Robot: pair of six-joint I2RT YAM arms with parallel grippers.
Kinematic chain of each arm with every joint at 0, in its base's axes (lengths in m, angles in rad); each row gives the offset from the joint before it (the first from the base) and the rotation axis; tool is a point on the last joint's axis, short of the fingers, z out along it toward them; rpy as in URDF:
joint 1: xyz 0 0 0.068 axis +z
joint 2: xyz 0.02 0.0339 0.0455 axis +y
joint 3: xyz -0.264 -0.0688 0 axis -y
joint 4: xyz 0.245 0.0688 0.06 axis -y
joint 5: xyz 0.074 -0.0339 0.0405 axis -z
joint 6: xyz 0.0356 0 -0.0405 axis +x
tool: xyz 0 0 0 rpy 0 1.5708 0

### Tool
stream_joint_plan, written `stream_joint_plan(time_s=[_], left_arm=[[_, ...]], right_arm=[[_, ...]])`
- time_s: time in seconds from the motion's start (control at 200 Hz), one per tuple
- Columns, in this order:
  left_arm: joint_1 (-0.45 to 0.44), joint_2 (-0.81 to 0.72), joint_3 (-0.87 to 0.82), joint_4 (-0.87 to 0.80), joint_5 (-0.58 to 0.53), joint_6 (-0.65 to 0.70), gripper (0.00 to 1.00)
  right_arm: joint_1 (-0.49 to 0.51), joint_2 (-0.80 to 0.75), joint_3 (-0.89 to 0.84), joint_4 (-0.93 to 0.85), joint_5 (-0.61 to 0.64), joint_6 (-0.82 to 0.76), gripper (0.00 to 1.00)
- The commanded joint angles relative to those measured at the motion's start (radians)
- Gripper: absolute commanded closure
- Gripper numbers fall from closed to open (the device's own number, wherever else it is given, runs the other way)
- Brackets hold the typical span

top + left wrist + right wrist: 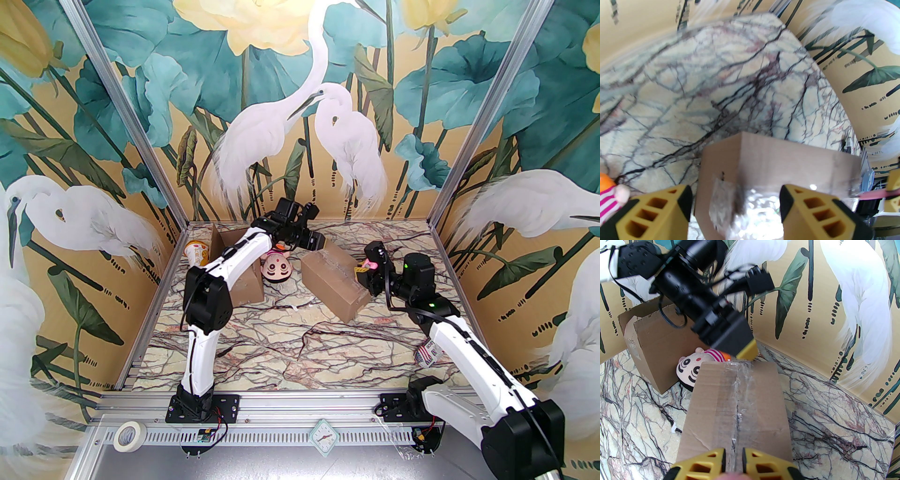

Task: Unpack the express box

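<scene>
top external: high, behind the arm bases, looking down and forward over the whole surface (300,337) | left wrist: close above the taped cardboard box (764,159) at its far-left end, facing right | right wrist: close over its near-right end, facing far-left | shared: box, doll (691,369), marbled surface

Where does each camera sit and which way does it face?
Top external: above and behind the bases, looking down on table, left arm and right arm.
Left wrist: looks past open left gripper at taped box.
Right wrist: looks over right gripper, shut on pink tool, along taped box toward left gripper, doll.
Shared: taped box in all three.
</scene>
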Motion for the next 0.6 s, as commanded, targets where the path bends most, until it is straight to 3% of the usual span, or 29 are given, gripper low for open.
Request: stream_joint_plan(time_s=[0.0,0.105,0.295,0.595], left_arm=[[-0.006,0.032,0.039,-0.017,0.057,0.006,0.36],[-0.004,0.049,0.034,-0.018,0.054,0.006,0.43],[0.004,0.044,-0.006,0.018,0.050,-0.018,0.73],[0.007,0.048,-0.017,0.012,0.032,-0.017,0.98]], right_arm=[[0.000,0.019,0.024,-0.013,-0.015,-0.018,1.00],[0.000,0.025,0.026,-0.015,-0.014,-0.018,1.00],[0.000,0.029,0.032,-0.021,-0.011,-0.017,1.00],[0.000,0.017,0.030,-0.029,0.004,-0.010,1.00]])
